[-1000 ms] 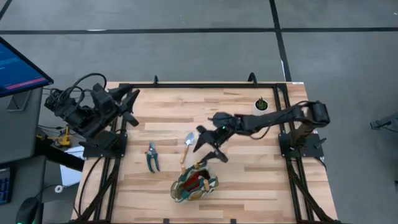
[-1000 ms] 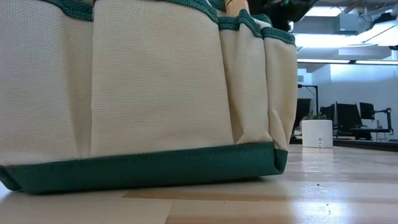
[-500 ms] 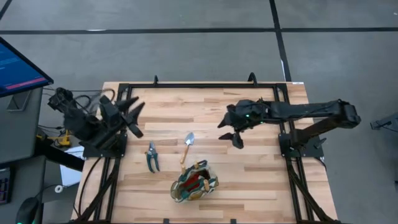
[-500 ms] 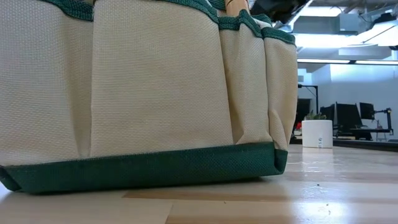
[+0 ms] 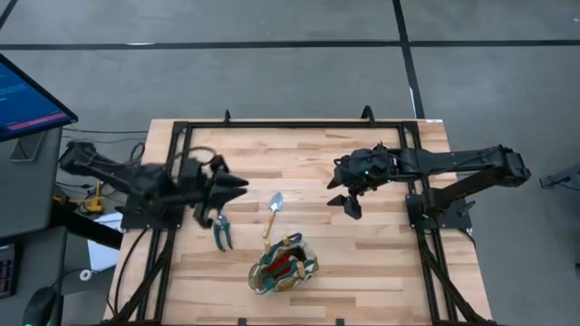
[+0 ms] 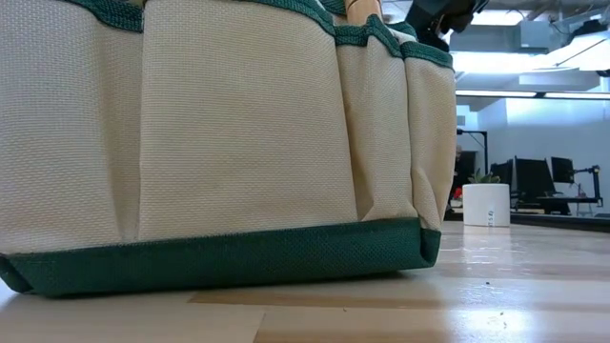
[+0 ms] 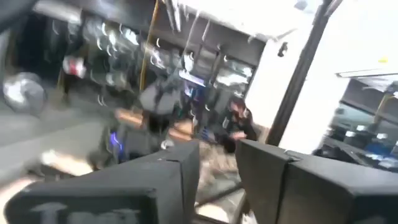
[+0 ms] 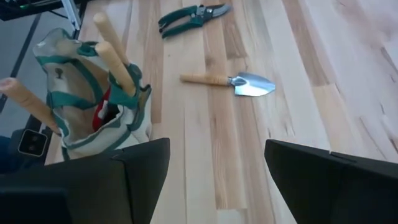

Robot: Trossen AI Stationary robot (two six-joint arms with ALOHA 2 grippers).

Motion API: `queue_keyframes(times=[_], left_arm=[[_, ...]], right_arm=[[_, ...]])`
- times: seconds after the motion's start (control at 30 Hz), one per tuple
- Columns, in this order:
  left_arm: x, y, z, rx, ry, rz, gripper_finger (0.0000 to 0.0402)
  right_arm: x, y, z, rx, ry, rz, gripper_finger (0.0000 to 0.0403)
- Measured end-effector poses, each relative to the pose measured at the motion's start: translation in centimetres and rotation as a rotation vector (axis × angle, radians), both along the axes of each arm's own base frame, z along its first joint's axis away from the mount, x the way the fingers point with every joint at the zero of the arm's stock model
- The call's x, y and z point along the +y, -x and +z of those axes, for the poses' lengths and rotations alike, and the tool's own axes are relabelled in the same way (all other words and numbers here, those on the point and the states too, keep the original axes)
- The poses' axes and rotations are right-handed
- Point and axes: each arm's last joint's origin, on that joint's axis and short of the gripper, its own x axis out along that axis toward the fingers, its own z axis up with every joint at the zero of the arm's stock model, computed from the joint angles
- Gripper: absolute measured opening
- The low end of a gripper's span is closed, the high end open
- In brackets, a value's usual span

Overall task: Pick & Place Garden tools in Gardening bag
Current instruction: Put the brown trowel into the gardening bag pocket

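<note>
Dark fingers of your right gripper (image 5: 348,195) stand wide apart with nothing between them, hanging above the bare wood on the right half of the table (image 5: 381,263). In its wrist view both fingers (image 8: 143,163) frame the boards, and past them you see the trowel (image 8: 229,81), the shears (image 8: 191,15) and the bag (image 8: 93,115).

Your left gripper (image 5: 231,185) reaches in from the left, its tip just above the shears (image 5: 221,227) in the overhead view. Its wrist view shows a narrow gap between the two fingers (image 7: 180,168) and nothing in it.

Look at the trowel (image 5: 272,214): it lies flat near the middle of the table, alone, long axis running roughly front to back with a slight tilt. Its silver blade points toward the far edge and its wooden handle toward the bag (image 5: 283,265).

You'll find the shears left of the trowel, apart from it, lying roughly parallel, green handles toward the near edge.

Your bag stands near the front edge, just beyond the trowel's handle end. Three wooden handles (image 8: 115,59) stick up out of it at a slant, and something red shows inside. In the low view the bag (image 6: 219,133) fills most of the frame, with a white pot (image 6: 486,204) far behind it.
</note>
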Motion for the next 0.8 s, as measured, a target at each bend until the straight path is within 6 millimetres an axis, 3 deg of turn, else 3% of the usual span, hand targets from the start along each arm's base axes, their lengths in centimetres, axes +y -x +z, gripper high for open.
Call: queue_keyframes(times=[0.2, 0.3, 0.43, 0.63, 0.8], left_arm=[[4.1, -1.2, -1.7, 0.453, 0.22, -0.005, 0.0056], [5.3, -0.5, -3.5, 0.675, 0.316, 0.08, 0.004], [6.2, -0.3, -5.4, 0.827, 0.393, 0.175, 0.0018], [6.4, -3.2, -8.9, 0.995, 0.452, 0.216, 0.0003], [4.7, -5.4, -12.1, 1.187, 0.467, 0.063, 0.0003]], right_arm=[[0.3, 0.2, -0.1, 0.02, -0.011, -0.001, 0.0255], [0.2, 0.6, -0.5, 0.083, -0.007, -0.037, 0.0255], [0.1, 0.8, -1.4, 0.175, 0.014, -0.087, 0.0255], [0.1, 0.6, -2.0, 0.226, -0.027, -0.152, 0.0255], [1.7, 0.7, -2.4, 0.26, 0.012, -0.033, 0.0255]])
